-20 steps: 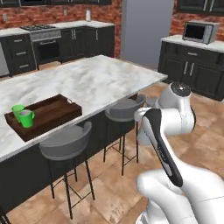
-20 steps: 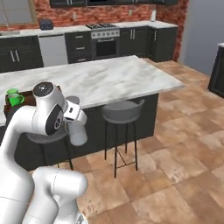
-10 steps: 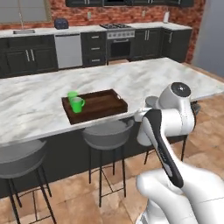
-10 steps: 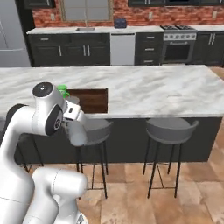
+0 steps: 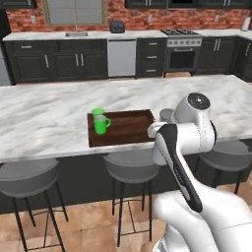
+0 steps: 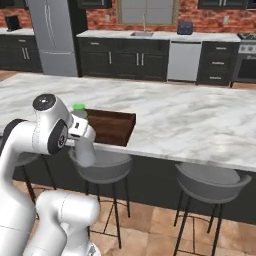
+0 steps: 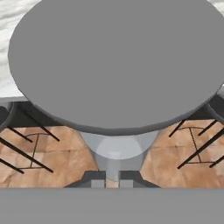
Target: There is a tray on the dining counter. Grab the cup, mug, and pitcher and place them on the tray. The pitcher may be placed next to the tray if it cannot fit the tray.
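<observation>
Tool (image 7: 112, 178) clamped on pitcher (image 7: 117, 65), just off the tray's (image 5: 123, 129) near counter-edge side

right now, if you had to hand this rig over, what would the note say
Tool: shut on the pitcher, held off the counter at its near edge, by the tray's right end.
Tray: on the counter, cup and mug standing in its left end.
Done: cup and mug placed, pitcher picked up.
Left: set the pitcher in the tray's free right part, or beside the tray if it won't fit, then let go.
</observation>
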You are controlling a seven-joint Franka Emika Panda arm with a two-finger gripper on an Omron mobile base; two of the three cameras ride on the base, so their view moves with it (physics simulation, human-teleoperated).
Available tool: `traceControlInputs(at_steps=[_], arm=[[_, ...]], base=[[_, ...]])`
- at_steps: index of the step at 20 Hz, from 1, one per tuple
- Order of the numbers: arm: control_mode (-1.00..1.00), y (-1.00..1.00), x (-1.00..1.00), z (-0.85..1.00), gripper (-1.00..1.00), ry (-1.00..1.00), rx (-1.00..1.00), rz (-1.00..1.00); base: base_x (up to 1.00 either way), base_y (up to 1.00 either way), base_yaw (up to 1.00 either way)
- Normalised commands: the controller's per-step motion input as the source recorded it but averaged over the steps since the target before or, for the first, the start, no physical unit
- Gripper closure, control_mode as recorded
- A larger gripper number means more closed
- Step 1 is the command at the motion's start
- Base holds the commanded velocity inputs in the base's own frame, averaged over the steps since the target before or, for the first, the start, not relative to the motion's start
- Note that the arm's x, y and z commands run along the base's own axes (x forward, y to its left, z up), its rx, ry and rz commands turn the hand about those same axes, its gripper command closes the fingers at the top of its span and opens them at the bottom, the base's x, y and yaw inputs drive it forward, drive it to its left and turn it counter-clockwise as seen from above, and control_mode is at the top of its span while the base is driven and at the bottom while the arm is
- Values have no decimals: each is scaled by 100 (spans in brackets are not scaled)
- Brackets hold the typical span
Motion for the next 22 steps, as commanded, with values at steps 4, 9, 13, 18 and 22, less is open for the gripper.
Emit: traceControlInputs(at_steps=[4,9,13,18,22], arm=[[100,0,0,0,100,0,0,0],[100,0,0,0,100,0,0,0],[100,0,0,0,100,0,0,0],[100,0,0,0,100,0,0,0],[100,0,0,0,100,0,0,0]], base=[[58,-62,25],[34,-24,13],[14,0,1],[18,0,0],[31,0,0]])
